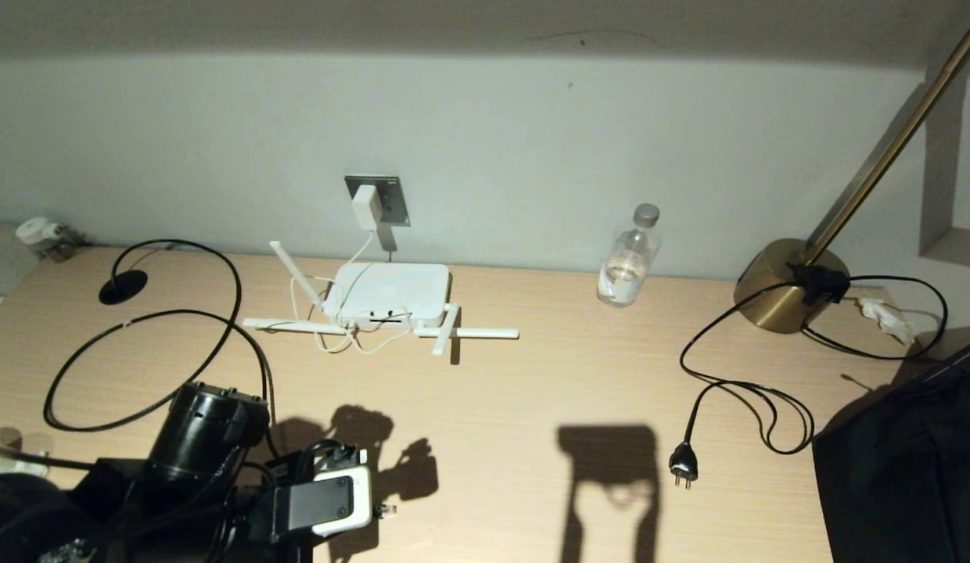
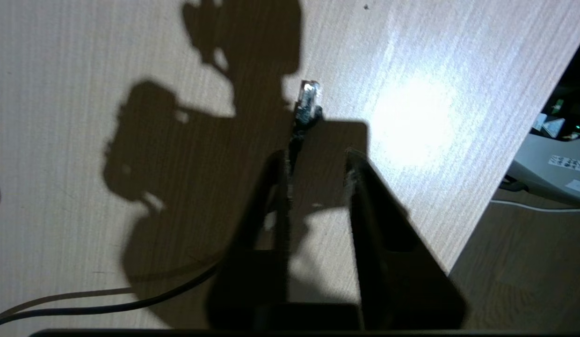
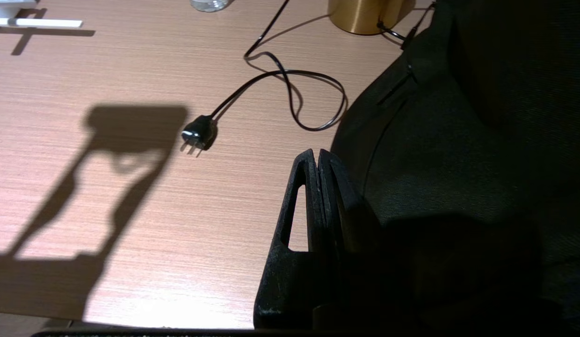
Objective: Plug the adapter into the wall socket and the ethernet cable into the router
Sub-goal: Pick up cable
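Cable (image 2: 290, 154) runs between the left gripper (image 2: 313, 159) jaws near the desk's (image 1: 532, 407) front edge; the jaws stand partly spread, and we cannot tell whether they pinch it. Its clear connector (image 2: 308, 100) protrudes beyond the tips. We judge it may slip or twist before the router (image 1: 391, 293). Right gripper (image 3: 318, 161): pressed together. Adapter (image 1: 367, 207) sits in the socket (image 1: 391, 195).
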You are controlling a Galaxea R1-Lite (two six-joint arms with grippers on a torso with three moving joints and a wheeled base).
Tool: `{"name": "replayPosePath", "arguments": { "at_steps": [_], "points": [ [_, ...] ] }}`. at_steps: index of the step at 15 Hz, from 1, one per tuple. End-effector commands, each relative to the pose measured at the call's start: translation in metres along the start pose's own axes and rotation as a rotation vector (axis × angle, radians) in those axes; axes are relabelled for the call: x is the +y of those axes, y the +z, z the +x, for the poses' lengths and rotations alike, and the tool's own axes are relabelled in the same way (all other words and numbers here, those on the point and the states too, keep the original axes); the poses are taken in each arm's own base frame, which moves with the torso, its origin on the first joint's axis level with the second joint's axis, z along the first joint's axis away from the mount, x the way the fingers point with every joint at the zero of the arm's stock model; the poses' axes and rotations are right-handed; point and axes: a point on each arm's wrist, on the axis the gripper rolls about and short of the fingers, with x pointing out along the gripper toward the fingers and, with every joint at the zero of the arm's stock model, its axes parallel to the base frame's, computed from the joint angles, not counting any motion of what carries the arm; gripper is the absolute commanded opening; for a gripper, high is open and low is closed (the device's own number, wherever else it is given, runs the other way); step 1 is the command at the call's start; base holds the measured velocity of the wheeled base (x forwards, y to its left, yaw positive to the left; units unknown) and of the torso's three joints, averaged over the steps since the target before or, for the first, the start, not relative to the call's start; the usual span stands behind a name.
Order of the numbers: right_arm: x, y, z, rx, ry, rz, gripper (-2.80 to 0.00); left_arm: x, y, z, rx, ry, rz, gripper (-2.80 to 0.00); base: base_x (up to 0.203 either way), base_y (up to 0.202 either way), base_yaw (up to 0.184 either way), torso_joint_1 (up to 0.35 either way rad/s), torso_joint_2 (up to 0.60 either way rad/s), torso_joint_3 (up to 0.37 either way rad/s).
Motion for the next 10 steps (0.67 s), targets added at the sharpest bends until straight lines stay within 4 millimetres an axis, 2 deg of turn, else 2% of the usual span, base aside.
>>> {"name": "replayPosePath", "arguments": {
  "at_steps": [1, 7, 10],
  "points": [
    [0.000, 0.000, 0.000, -0.001, 0.000, 0.001, -2.80, -0.001, -0.001, 0.003, 0.006, -0.012, 0.005, 0.00, 0.000, 0.000, 0.000, 0.000, 0.00, 0.000],
    [0.000, 0.000, 0.000, -0.001, 0.000, 0.000, -2.80, 0.003, -0.003, 0.030, 0.036, -0.071, 0.013, 0.00, 0.000, 0.000, 0.000, 0.000, 0.00, 0.000],
    [0.000, 0.000, 0.000, -0.001, 0.000, 0.000, -2.80, 0.011, 0.000, 0.040, 0.034, -0.070, 0.030, 0.00, 0.000, 0.000, 0.000, 0.000, 0.00, 0.000]
  ]
}}
